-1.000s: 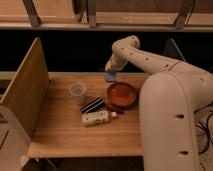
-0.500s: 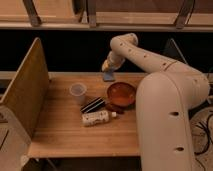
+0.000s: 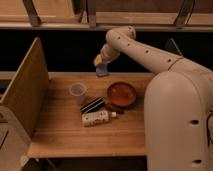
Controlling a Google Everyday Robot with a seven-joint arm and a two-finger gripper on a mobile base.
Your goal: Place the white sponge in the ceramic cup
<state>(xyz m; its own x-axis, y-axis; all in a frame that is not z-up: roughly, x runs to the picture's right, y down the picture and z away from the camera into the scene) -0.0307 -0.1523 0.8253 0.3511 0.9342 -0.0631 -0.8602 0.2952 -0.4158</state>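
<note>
Smooth matt cream arm, gripper at far edge of matt wooden table clasping soft foam sponge, glossy orange-brown bowl, smooth pale cup, wooden side panel.

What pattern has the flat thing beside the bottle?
The flat thing has black-and-white stripes, camera view. The claw holds the sponge over the table's far edge.

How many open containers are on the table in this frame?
2. The ceramic cup stands left of centre; the orange-brown bowl sits to its right. The gripper holds the white sponge above the rear edge of the table. None seems hidden.
</note>
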